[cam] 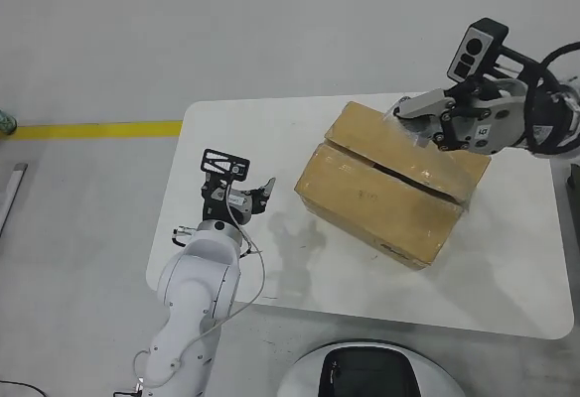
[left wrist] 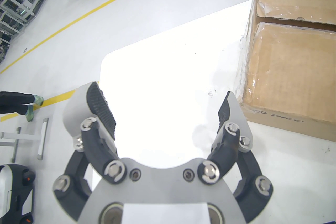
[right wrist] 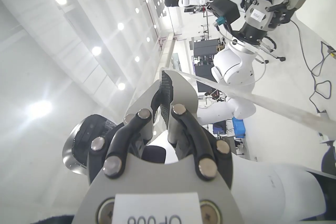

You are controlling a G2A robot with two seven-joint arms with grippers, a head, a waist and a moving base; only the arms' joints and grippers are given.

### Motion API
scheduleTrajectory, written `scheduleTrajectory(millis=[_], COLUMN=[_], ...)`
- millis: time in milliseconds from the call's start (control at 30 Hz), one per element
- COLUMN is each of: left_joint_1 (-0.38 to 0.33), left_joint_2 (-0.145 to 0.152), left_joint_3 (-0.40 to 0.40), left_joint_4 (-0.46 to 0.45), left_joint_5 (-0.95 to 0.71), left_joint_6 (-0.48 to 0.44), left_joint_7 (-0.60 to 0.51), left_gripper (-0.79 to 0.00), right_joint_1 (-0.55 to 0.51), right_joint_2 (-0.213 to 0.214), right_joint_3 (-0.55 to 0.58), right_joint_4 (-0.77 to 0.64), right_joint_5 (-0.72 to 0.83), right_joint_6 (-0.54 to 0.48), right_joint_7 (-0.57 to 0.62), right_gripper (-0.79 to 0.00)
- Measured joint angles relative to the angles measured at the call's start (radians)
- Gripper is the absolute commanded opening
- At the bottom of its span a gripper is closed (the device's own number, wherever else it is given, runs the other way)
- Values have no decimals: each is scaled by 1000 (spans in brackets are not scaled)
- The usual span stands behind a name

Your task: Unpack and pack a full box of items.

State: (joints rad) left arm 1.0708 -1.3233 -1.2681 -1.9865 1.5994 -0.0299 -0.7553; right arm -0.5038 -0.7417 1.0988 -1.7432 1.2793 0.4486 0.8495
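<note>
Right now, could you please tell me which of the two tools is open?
The left tool, beside the box: its pads stand wide apart, empty. The right tool is shut on a clear tape strip.

Cardboard box (cam: 384, 184) flaps lay shut, so contents were hidden. In left wrist view its far side ran off the frame edge. Clear tape strip (right wrist: 262, 100), pinched in right end effector (right wrist: 164, 88), ran out of frame w/ its other end cut off, so where it met the box couldn't be told. In top view right arm (cam: 558, 119) covered part of the box's far edge & surface (cam: 528, 288).
</note>
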Motion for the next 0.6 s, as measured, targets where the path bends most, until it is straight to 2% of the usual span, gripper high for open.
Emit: scheduleTrajectory(millis=[433, 600], left_joint_1=[0, 0], left_joint_2=[0, 0], left_joint_3=[0, 0], left_joint_4=[0, 0], left_joint_5=[0, 0], left_joint_6=[0, 0], left_joint_7=[0, 0], left_gripper=[0, 0], right_joint_1=[87, 104], right_joint_2=[-58, -79], right_joint_3=[-103, -158], right_joint_4=[116, 154], right_joint_5=[53, 10], right_joint_6=[1, 14], right_joint_7=[5, -14], right_gripper=[-785, -785])
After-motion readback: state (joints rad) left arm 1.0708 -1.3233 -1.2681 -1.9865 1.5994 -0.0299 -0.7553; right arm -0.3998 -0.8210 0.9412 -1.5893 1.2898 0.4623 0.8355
